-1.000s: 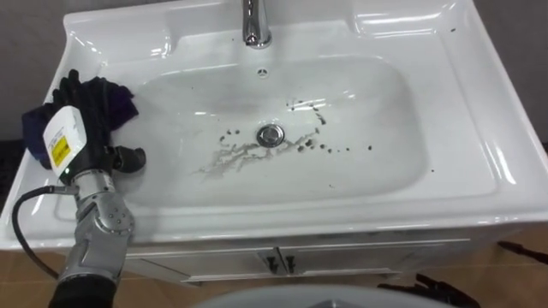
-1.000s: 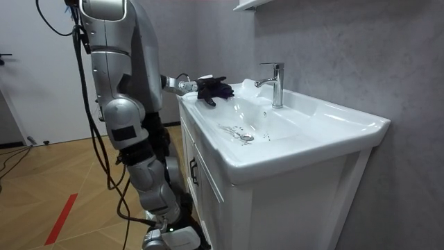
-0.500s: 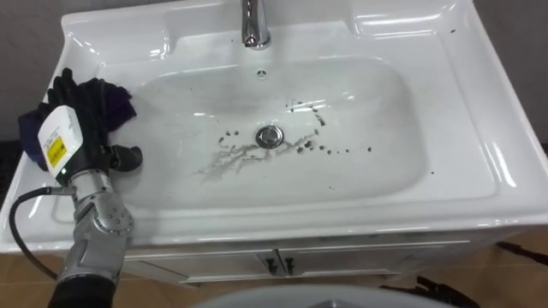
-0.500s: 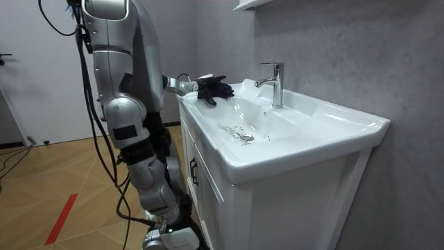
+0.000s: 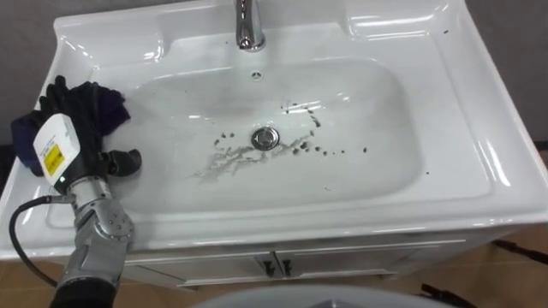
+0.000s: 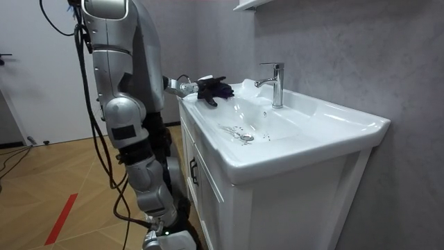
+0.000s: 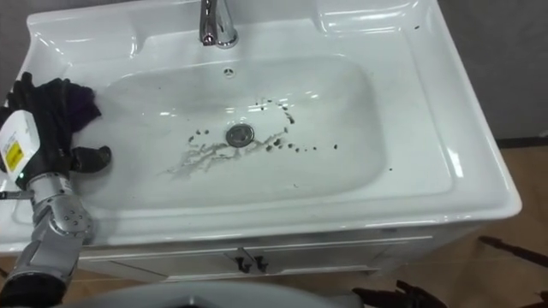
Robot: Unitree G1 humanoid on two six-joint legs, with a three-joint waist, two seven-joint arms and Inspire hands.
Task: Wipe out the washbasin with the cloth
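Hardly anything is seen to have changed. The dark cloth (image 5: 107, 103) is kept bunched on the left rim of the basin (image 5: 462, 111), just beside the bowl, and the slight shift of the whole eye view is put down to the camera. The left hand (image 5: 86, 141) has not been carried into the bowl. Its fingers are held out nearly straight over the cloth, with the thumb stuck out toward the bowl. Wiping is therefore judged not begun, since dark specks (image 5: 304, 147) are left scattered round the drain (image 5: 265, 137). The bunched cloth is stretched from the outer edge toward the bowl. The basin's long axis is laid left to right, with the faucet (image 5: 248, 26) at the far middle.
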